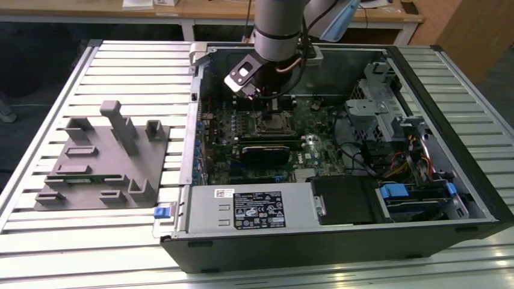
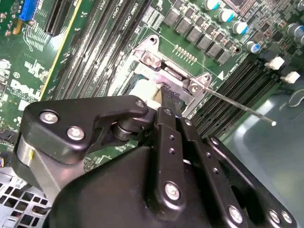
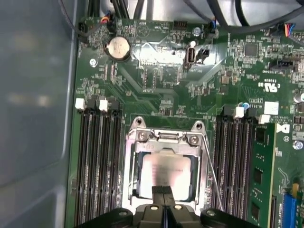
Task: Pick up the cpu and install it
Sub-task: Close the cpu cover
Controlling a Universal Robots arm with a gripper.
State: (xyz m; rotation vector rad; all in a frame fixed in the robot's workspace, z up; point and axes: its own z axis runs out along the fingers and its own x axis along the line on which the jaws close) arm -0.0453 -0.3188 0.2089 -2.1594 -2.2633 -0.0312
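Cpu [image 3: 166,173] lies flat in the open socket [image 3: 130,171], with the gripper [image 3: 163,189] poised over its near edge, fingers pressed together on nothing, so seating it well likely wants a light, level touch kept clear of the lever [image 2: 243,108].

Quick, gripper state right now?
Gripper: shut, fingers pressed together, tips over the cpu lying in the socket.

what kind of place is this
Probably a robotics lab or assembly test bench: an open pc case lies on a slatted metal table, a grey fixture sits beside it, wooden desks stand behind, and the arm's gripper is at the cpu.
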